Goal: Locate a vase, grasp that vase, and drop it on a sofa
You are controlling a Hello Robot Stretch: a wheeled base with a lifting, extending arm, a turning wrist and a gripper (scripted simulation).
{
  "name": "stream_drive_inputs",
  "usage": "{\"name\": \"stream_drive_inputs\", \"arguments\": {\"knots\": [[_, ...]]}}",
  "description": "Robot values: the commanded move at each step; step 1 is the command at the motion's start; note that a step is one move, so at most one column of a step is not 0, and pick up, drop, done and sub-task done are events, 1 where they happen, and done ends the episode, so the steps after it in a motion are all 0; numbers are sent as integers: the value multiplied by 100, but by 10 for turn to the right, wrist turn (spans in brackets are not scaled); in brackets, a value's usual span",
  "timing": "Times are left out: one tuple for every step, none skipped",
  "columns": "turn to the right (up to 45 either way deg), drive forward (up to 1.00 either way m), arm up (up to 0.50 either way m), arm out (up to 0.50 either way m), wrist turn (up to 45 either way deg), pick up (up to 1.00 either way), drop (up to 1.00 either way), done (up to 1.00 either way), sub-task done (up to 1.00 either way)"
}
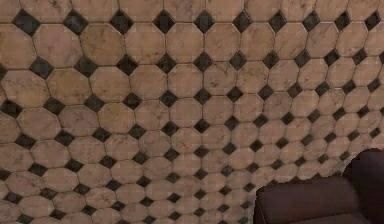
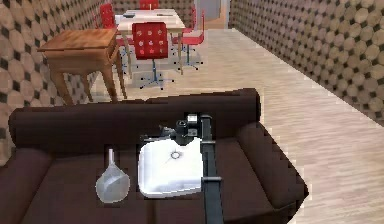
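A dark brown sofa (image 2: 60,135) spans the arm side view, and its corner (image 1: 325,190) shows at the forward view's lower right. A pale grey, see-through vase (image 2: 112,180) with a narrow neck and a round belly rests on the sofa's seat. Right of it lies a white squarish thing (image 2: 172,168). The dark arm bar rises from the bottom edge past that white thing. The gripper (image 2: 160,131) sits in front of the sofa's backrest, up and right of the vase. I cannot tell whether it holds anything.
A wall of tan tiles with black diamonds (image 1: 150,90) stands close ahead. Beyond the sofa are a wooden table (image 2: 85,45), red chairs (image 2: 150,40) around a white table (image 2: 150,17), and open wooden floor (image 2: 290,90) to the right.
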Motion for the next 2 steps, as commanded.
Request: {"name": "stream_drive_inputs", "arguments": {"knots": [[0, 0, 0, -8, 0, 0, 0, 0, 0], [0, 0, 0, 0, 0, 0, 0, 100, 0]]}}
